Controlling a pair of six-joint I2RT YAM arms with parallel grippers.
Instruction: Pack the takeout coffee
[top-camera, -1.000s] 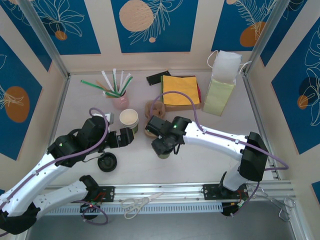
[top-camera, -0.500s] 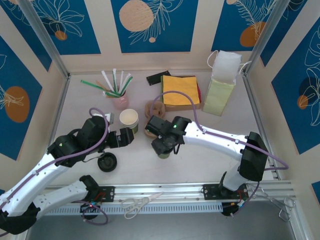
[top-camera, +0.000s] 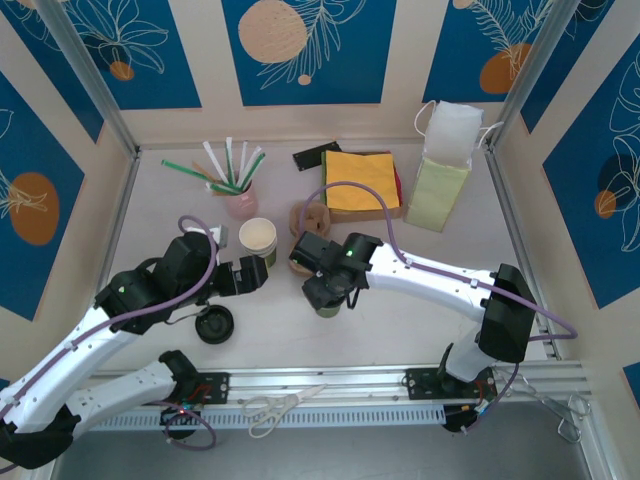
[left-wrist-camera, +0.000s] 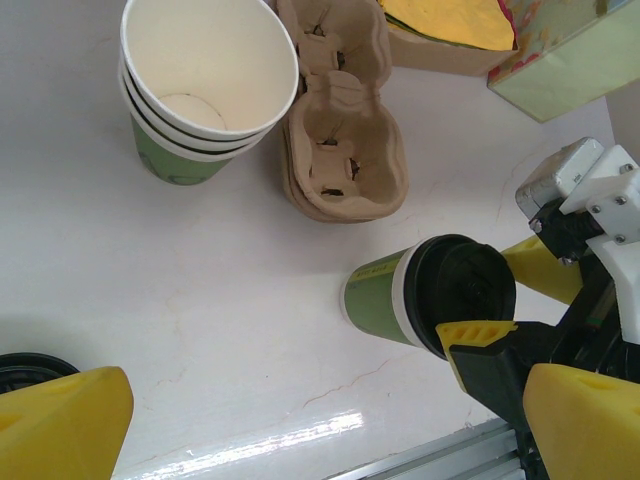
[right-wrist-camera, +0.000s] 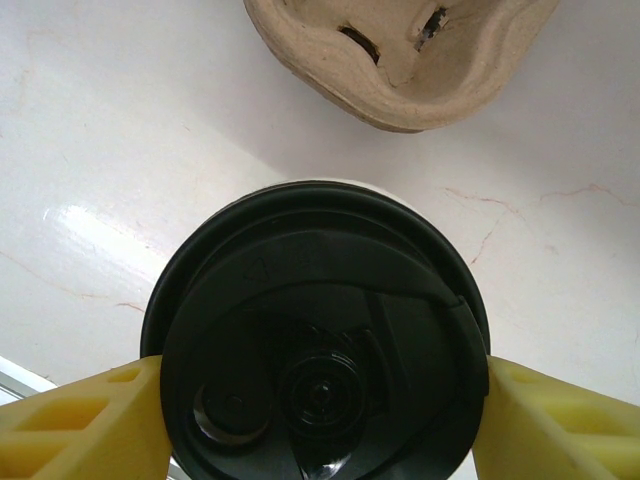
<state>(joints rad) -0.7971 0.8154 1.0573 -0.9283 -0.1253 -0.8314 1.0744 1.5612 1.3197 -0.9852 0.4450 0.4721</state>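
The worktop (top-camera: 420, 320) is white and smooth, with thin cracks in it. Walls with big blue pictures stand on three sides. A metal rail (top-camera: 380, 385) runs along the near edge (scissors (top-camera: 280, 408) lie on it).

The takeout coffee (left-wrist-camera: 425, 295) stands near the middle of the worktop, just in front of the cardboard cup carrier (left-wrist-camera: 345, 150). The right gripper (right-wrist-camera: 320, 415) has its jaws clamped on the black lid, one on each side.

The left gripper (top-camera: 252, 275) has its jaws wide apart with nothing in them, close to the stack of green cups (left-wrist-camera: 205, 85). A loose black lid (top-camera: 214, 324) lies near the front left.

The back is crowded with a pink cup of straws (top-camera: 240, 200), yellow napkins (top-camera: 360, 180) and a light green paper bag (top-camera: 440, 190). The most bare room is on the right, between the coffee and the right wall.
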